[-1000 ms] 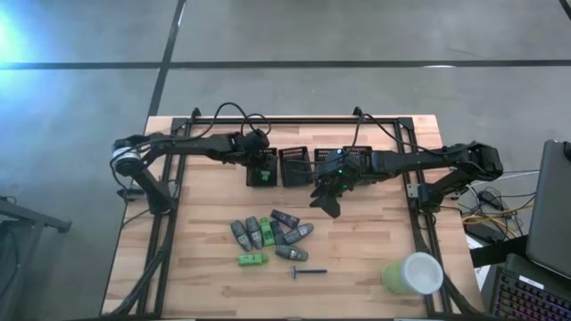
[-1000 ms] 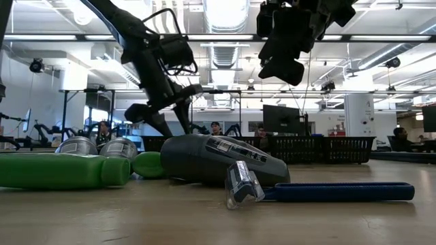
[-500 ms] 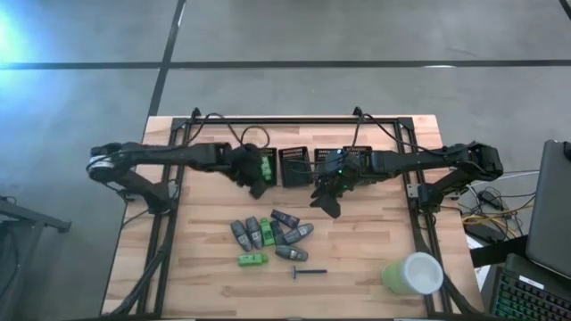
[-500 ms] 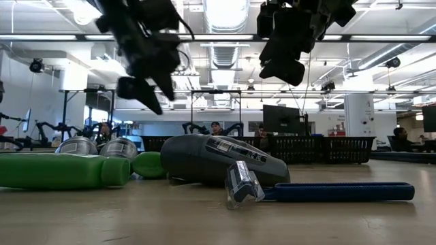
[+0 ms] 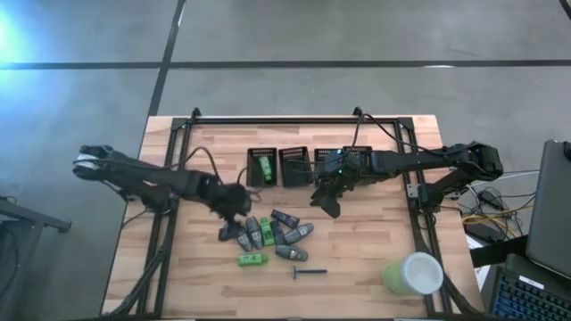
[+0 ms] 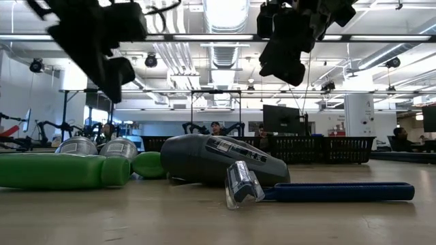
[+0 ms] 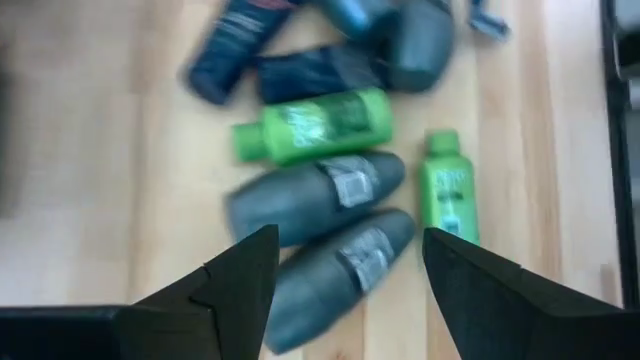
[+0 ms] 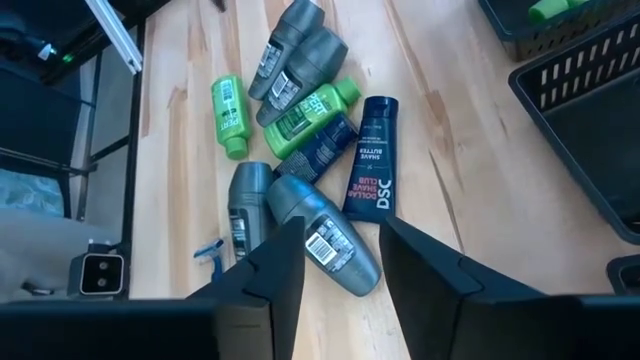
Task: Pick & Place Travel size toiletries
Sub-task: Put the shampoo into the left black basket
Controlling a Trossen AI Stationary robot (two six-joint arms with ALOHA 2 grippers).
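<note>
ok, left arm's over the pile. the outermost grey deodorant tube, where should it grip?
Probably from above, across the middle of the outermost grey tube. It lies flat, its outer side facing bare table, the inner side against its twin. The left gripper is open right over it; the right gripper hangs nearby.

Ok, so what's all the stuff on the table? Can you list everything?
grey tubes: four, grey, in the pile mid-table
green bottles: three, bright green; two in the pile, one in the leftmost bin
dark tubes: two, dark blue, in the pile
razor: one, blue, beside the pile
mesh bins: four, black, in a row
cup: one, pale green-white, right corner
table: one, light wood
left gripper: open, over the pile
right gripper: open, near the bins
</note>
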